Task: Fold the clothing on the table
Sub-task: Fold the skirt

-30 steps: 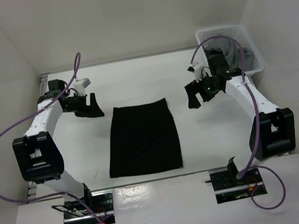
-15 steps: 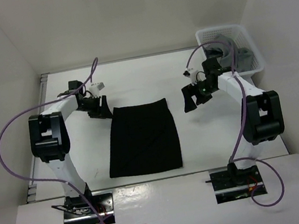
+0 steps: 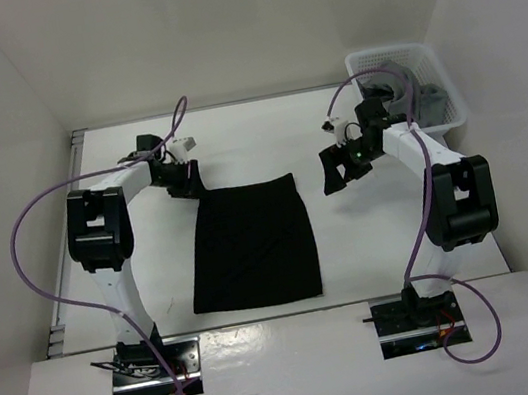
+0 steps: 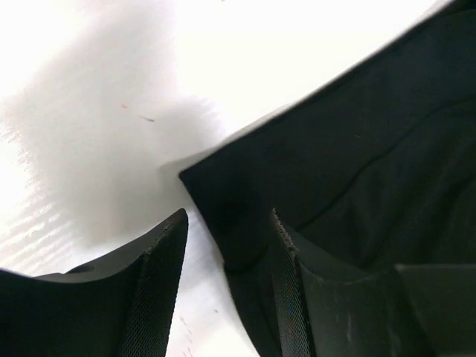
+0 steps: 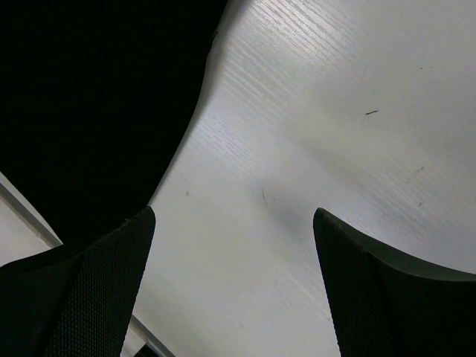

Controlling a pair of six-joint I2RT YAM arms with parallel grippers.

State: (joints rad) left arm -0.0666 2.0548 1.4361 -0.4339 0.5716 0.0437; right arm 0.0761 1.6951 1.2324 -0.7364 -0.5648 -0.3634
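The black clothing (image 3: 252, 245) lies flat on the white table (image 3: 373, 240), narrower at its far end. My left gripper (image 3: 185, 182) hovers at the clothing's far left corner. In the left wrist view its jaws (image 4: 227, 216) are partly open and straddle the clothing's side edge just behind the corner (image 4: 186, 177), one finger over the fabric (image 4: 357, 171), the other over bare table. My right gripper (image 3: 339, 170) stands wide open just right of the far right corner. Its wrist view shows only bare table between the gripper (image 5: 234, 214) jaws, with the clothing (image 5: 97, 97) off to the left.
A white slotted basket (image 3: 387, 52) holding a grey garment (image 3: 430, 101) sits at the far right corner, close behind the right arm. Purple cables loop over both arms. White walls enclose the table on three sides.
The left gripper has swung right to the clothing's far left corner and its jaws have narrowed. The right gripper has shifted slightly toward the far right corner and stays wide.
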